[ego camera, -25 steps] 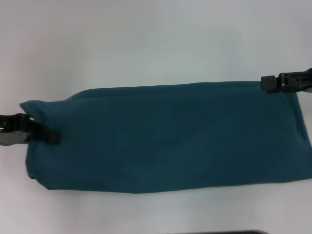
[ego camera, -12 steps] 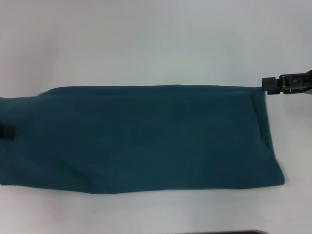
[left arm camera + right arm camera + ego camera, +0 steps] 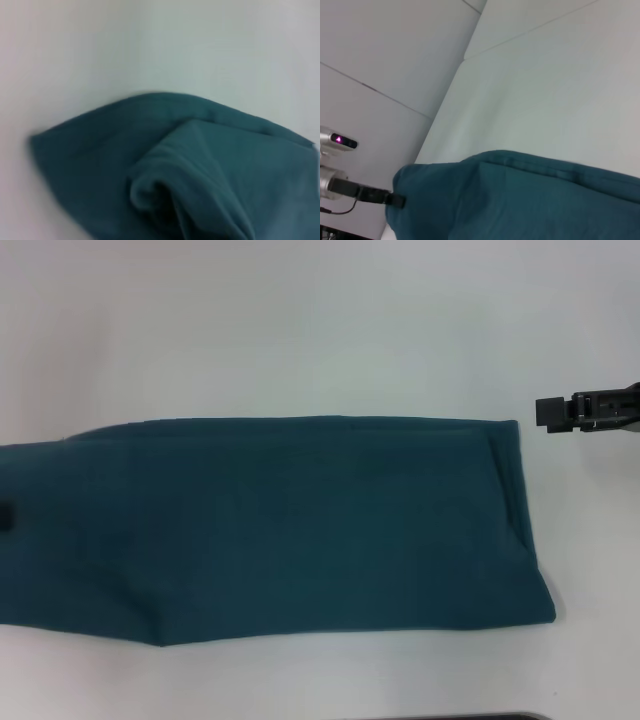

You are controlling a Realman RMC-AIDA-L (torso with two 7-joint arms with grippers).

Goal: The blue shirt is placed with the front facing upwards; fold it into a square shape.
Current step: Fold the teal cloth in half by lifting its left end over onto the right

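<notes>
The blue shirt (image 3: 280,525) lies on the white table as a long folded band that runs off the left edge of the head view. My left gripper (image 3: 5,515) shows only as a dark tip at that edge, on the shirt's left end. From the right wrist camera that same left gripper (image 3: 395,201) is seen shut on the far end of the shirt (image 3: 520,200). The left wrist view holds a bunched fold of the shirt (image 3: 190,175), flatter cloth around it and white table. My right gripper (image 3: 545,412) is open with nothing in it, a little to the right of the shirt's far right corner.
White table (image 3: 300,320) stretches behind the shirt and to its right. A dark strip (image 3: 450,717) shows at the near edge. A seam between table panels (image 3: 530,32) appears in the right wrist view.
The shirt has slid left with my left gripper, which is now almost out of view. Its right end has come away from my right gripper, which has stayed where it was.
</notes>
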